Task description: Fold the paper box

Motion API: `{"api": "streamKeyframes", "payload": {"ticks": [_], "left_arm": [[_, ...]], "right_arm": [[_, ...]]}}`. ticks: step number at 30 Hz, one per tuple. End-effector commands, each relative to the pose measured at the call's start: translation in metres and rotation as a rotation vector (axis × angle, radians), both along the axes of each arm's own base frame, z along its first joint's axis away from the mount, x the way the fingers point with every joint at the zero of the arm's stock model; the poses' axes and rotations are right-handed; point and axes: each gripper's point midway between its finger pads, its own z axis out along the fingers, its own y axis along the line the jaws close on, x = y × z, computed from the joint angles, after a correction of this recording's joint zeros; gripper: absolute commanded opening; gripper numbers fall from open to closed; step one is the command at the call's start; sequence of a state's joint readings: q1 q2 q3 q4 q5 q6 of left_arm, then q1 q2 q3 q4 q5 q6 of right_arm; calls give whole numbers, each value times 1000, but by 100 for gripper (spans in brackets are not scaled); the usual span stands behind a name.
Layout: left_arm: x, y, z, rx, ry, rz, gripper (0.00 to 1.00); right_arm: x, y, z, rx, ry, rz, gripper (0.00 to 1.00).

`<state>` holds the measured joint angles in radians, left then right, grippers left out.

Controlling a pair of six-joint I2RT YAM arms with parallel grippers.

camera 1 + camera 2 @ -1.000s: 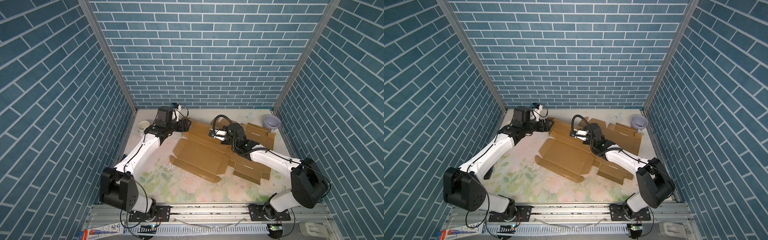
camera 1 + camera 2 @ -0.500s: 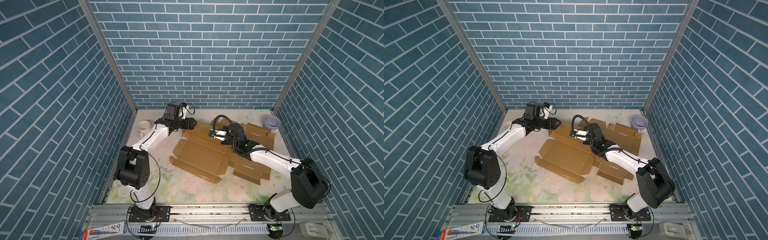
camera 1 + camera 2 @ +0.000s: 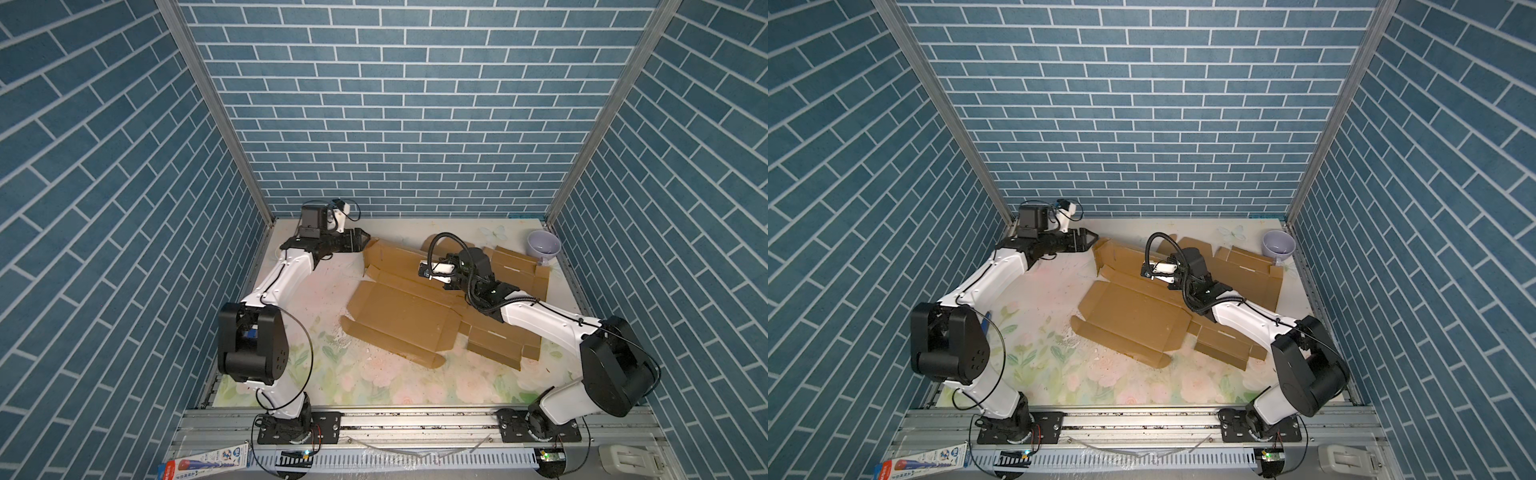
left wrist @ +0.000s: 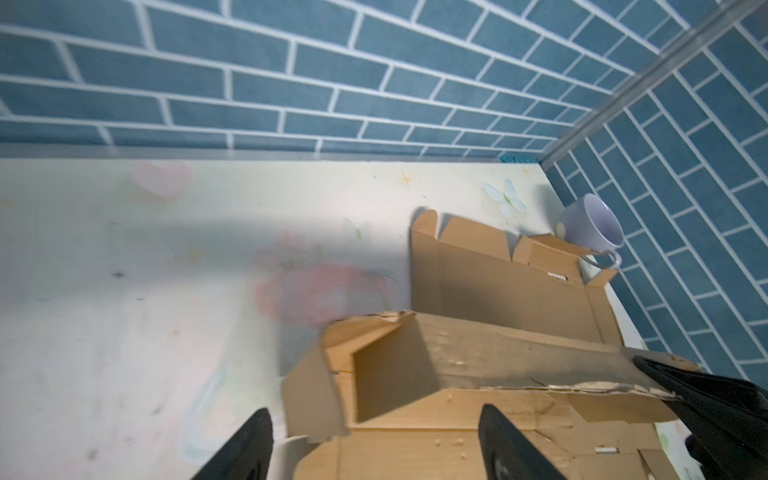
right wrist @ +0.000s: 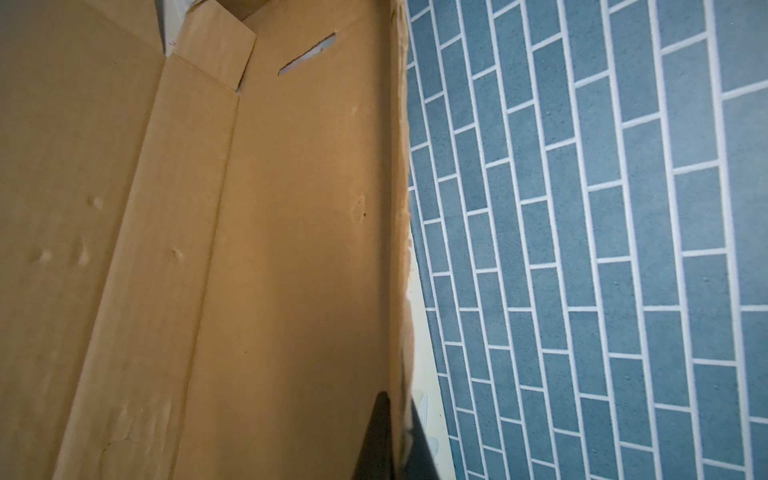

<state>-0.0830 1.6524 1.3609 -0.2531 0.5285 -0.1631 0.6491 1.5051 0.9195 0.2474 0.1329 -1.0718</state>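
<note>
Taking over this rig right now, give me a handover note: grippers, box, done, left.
Left gripper: open, holding nothing, at the far-left corner of the brown cardboard box blank.
Right gripper: shut on that blank's raised far edge.
Box: mostly flat on the floral table; far panel and a corner flap lifted. More flat cardboard lies behind it, near the lavender mug.
Done: one wall started.
Left: raise remaining walls, tuck flaps, close.
</note>
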Motion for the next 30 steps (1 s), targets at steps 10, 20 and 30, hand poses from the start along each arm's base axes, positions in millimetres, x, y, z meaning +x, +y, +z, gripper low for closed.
{"api": "streamKeyframes", "payload": {"ticks": [10,20,30], "left_arm": [[42,26,-73,109,23,-81,75],[12,-33,-114,146,74,-415,80],[-29,-57,-112,129,102,-537,67]], "right_arm": [[-10,-22,5,14,-117,127,0],[-10,-23,2,-13,-120,151,0],[-9,-20,8,-36,-140,164,0]]}}
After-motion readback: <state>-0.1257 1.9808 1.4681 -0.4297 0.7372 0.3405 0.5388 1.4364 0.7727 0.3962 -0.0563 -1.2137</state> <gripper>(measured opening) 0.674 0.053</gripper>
